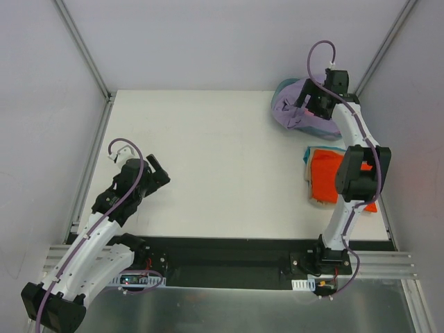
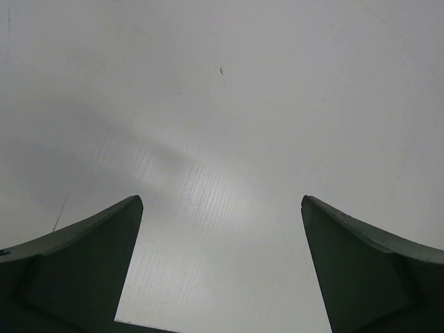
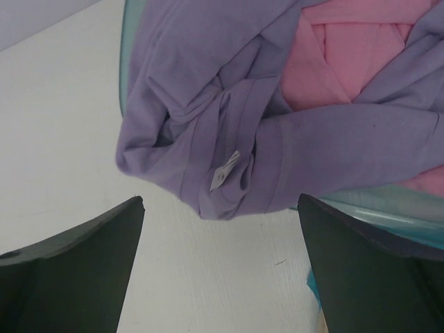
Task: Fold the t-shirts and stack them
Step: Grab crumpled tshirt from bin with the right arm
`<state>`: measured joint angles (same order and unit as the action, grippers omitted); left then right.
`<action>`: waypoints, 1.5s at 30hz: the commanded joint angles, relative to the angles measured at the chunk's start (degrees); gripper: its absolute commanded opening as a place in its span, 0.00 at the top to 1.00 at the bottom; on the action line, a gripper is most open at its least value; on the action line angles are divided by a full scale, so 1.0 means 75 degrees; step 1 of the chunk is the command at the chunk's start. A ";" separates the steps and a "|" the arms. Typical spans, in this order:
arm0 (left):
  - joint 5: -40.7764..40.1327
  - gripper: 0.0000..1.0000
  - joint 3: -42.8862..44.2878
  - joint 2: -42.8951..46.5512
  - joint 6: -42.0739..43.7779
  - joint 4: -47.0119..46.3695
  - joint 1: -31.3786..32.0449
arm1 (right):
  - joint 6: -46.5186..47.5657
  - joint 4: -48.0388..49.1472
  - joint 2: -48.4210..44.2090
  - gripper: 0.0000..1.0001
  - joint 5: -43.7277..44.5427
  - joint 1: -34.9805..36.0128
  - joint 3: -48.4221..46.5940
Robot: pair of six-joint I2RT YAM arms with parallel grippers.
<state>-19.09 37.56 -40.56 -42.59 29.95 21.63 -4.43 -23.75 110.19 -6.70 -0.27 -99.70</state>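
— What is the right pincer point(image 3: 220, 201) doing?
— It is spread wide and grips nothing. The lavender shirt point(image 3: 208, 104) lies bunched just ahead of its tips, spilling over the tub point(image 3: 388, 208) onto the table point(image 3: 69, 139). The pink shirt point(image 3: 347, 55) sits farther ahead, inside the tub.
— And the other shirts?
— They are behind it, toward its arm's base. The orange shirt point(image 1: 326, 173) lies on a teal shirt point(image 1: 306, 154).
— What about the left pincer point(image 2: 222, 201)?
— Also wide and empty, over the table, well apart from every shirt.

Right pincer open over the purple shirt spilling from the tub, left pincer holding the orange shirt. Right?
Not quite. Left wrist view shows the left pincer open and empty over the table; the orange shirt lies folded by the right arm. The rest holds.
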 commanded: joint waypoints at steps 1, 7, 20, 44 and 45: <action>-0.0020 0.00 0.0019 0.0028 0.0089 0.0061 -0.0083 | 0.0133 -0.0583 0.0986 0.02 0.0122 -0.0011 -0.1330; -0.0091 0.01 0.0019 -0.0030 0.0077 0.0049 -0.0083 | -0.0031 -0.0690 0.1866 0.16 -0.0337 0.0025 -0.1988; -0.0173 0.01 -0.0086 -0.0148 0.0054 0.0061 -0.0083 | -0.0019 -0.0630 0.1973 0.90 -0.1098 0.0025 -0.1917; 0.0108 0.01 -0.0367 0.0169 -0.0029 0.0049 -0.0083 | -0.0253 0.1078 -0.2737 0.99 -0.3302 0.0353 -0.1636; 0.0108 0.01 -0.0379 0.0192 -0.0029 0.0049 -0.0083 | -0.0300 0.1220 -0.2913 0.99 -0.3267 0.0376 -0.1636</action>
<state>-18.63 34.98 -40.07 -42.61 29.98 21.63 -5.41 -21.87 96.07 -28.58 1.45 -110.52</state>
